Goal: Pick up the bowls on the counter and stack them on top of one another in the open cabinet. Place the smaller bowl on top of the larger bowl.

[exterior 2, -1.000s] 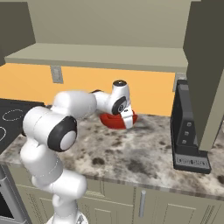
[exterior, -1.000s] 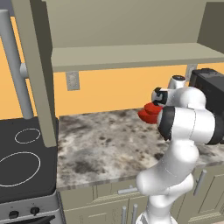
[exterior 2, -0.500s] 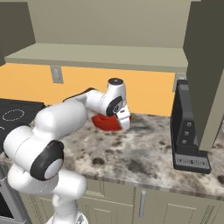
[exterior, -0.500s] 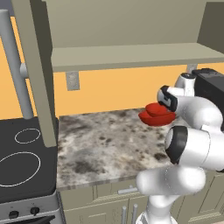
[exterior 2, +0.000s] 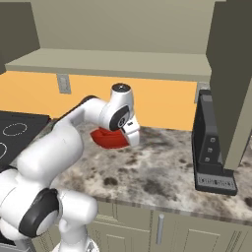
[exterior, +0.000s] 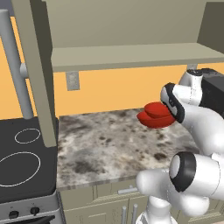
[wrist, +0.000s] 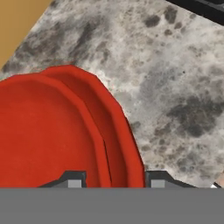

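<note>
Arm bent forward over the counter (exterior: pixel 100 144), near its back edge. Gripper (wrist: pixel 114 180) partly closed, clamping the rim of glossy red bowl (wrist: pixel 48 131), lifted clear of the speckled slab.

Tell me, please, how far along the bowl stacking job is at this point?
Done: the smaller bowl already sits nested in the larger bowl. In hand: the gripper pinches the stacked rims, holding both above the counter. Left: raising the pair onto the open cabinet shelf.
</note>
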Robot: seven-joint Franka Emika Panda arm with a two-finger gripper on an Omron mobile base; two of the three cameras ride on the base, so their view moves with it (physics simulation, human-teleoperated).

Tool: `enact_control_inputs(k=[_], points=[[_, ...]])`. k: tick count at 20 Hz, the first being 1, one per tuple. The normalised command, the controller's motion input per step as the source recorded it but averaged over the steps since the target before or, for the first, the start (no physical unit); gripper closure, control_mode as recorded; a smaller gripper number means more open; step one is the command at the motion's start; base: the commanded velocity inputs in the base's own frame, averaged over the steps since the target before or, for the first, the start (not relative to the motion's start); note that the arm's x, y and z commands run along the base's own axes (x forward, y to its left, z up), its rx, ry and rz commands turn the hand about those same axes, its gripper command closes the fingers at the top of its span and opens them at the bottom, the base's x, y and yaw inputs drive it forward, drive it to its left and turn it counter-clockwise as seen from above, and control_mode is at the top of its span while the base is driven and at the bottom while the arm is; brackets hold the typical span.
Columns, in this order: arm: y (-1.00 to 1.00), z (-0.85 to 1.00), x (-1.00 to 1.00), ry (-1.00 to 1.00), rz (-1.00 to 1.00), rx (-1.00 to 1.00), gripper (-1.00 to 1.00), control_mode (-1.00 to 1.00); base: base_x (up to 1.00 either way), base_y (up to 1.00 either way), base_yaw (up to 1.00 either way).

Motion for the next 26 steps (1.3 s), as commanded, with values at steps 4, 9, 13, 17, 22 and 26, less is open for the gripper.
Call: enact_control_inputs(k=[4, 9, 13, 17, 22, 26], points=[[0.13, 0.43, -0.49, 0.00, 0.09, 0.02, 1.00, -1.00, 0.00, 0.00, 0.00], [0.13, 0.40, -0.50, 0.00, 0.09, 0.02, 1.00, -1.00, 0.00, 0.00, 0.00], [0.17, 0.41, -0.50, 0.00, 0.09, 0.01, 1.00, -1.00, 0.00, 0.00, 0.00], [0.18, 0.44, -0.49, 0.00, 0.09, 0.01, 1.00, -1.00, 0.00, 0.00, 0.00], [0.17, 0.45, -0.47, 0.00, 0.08, 0.01, 1.00, -1.00, 0.00, 0.00, 0.00], [0.16, 0.45, -0.46, 0.00, 0.08, 0.02, 1.00, -1.00, 0.00, 0.00, 0.00]])
